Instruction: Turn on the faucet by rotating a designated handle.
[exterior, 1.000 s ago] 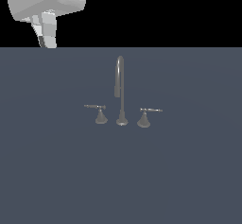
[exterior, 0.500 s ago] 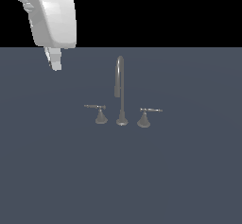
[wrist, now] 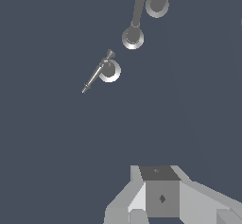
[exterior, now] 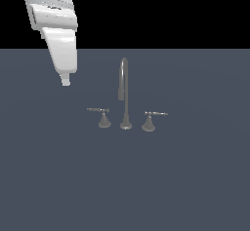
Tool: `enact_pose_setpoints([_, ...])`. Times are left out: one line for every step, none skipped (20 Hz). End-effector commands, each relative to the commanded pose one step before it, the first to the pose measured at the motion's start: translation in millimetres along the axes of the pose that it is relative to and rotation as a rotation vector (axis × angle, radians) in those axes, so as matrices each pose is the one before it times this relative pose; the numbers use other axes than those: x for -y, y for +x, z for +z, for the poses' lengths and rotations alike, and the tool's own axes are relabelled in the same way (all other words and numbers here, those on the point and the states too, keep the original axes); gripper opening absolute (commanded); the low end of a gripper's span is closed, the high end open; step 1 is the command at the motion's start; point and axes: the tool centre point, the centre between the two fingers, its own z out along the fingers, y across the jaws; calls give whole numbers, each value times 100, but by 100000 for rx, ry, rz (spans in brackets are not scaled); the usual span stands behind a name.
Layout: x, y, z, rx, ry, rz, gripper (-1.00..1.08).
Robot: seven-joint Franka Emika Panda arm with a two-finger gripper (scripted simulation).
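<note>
Faucet work begins at your tool [exterior: 65,81], which hangs at the upper left of the exterior view, well above the desk [exterior: 195,186] and well apart from the fixture; it holds nothing, and whether its jaws are parted you cannot tell from either view, since the fingertips are not clearly shown. The faucet [exterior: 125,93] stands near the frame's centre, its gooseneck spout between two levers. Which lever is yours is hard to judge; the handle [exterior: 100,112] on the exterior view's left, with the narrower cone, looks the likelier and the nearer. Bring the tool down beside its free end, below the spout's height, and push sideways around the cone, not downward. No containers appear anywhere.
</note>
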Motion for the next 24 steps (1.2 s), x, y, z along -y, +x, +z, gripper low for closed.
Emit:
enact_pose_setpoints([915,459,1039,-184,131,4395,-100])
enact_pose_setpoints([360,187,413,-80,20,1737,-100])
enact_pose_setpoints([363,190,418,-85,17,1756,-100])
enact_pose_setpoints([368,194,424,-91,14,1778,-100])
enact_pose_setpoints([373,198,431,-96,12,1807,-100])
enact_pose_setpoints([380,203,439,-102,10,1840,-100])
enact_pose_setpoints([387,208,448,-108,8,1878,-100])
enact_pose_setpoints([396,214,458,-114,6,1921,-100])
enact_pose_setpoints([406,220,469,-121,5,1970,-100])
enact_pose_setpoints([418,228,482,-127,5,2025,-100])
enact_pose_setpoints([430,236,495,-133,4,2086,-100])
enact_pose_setpoints([444,243,510,-139,4,2151,-100])
enact_pose_setpoints([460,253,526,-145,5,2225,-100])
enact_pose_setpoints([477,262,543,-150,6,2304,-100])
enact_pose_setpoints([494,273,560,-154,8,2385,-100])
enact_pose_setpoints([498,274,561,-153,9,2396,-100])
enact_pose_setpoints([490,271,549,-148,11,2358,-100])
enact_pose_setpoints([482,265,536,-141,12,2314,-100])
enact_pose_setpoints([473,259,521,-132,14,2263,-100])
enact_pose_setpoints([462,253,505,-121,15,2205,-100])
enact_pose_setpoints([447,244,485,-113,15,2130,-100])
enact_pose_setpoints([429,233,463,-106,16,2039,-100])
enact_pose_setpoints([410,222,440,-97,16,1946,-100])
enact_pose_setpoints([393,213,417,-83,16,1863,-100])
